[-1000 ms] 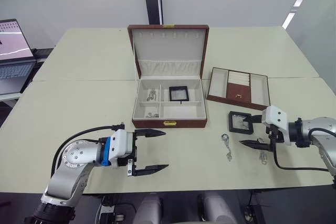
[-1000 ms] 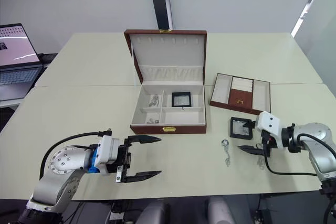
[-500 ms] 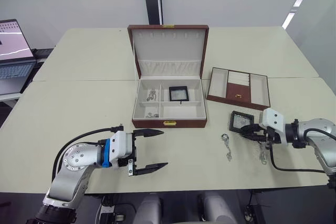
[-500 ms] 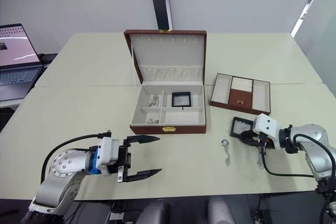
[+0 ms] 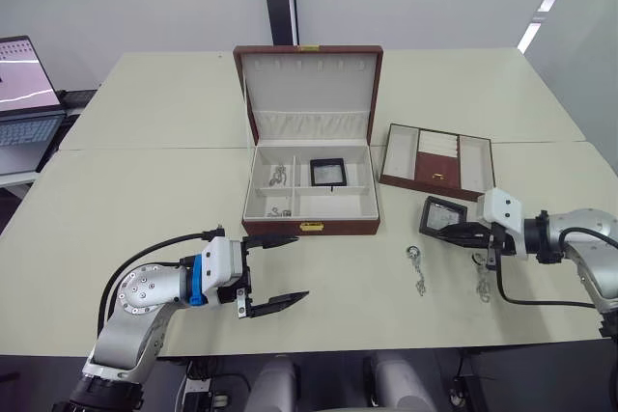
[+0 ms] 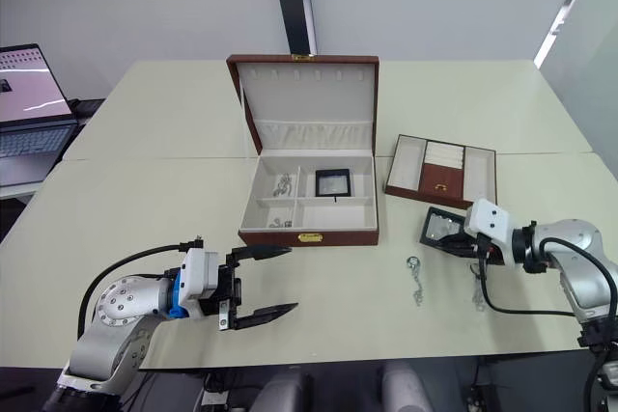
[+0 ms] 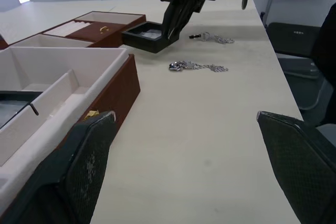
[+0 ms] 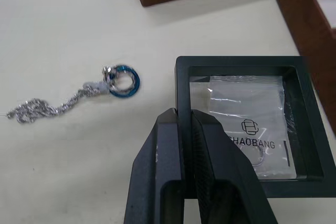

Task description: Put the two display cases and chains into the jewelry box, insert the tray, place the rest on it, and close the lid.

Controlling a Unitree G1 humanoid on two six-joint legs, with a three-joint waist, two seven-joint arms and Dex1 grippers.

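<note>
Right fingers pinch display case frame edge.

"SHAOBANG" is printed on the clear packet inside the display case

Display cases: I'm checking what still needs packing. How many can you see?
2. One display case lies inside the jewelry box. The other display case is on the table, its frame clamped by the right pincer.
</note>
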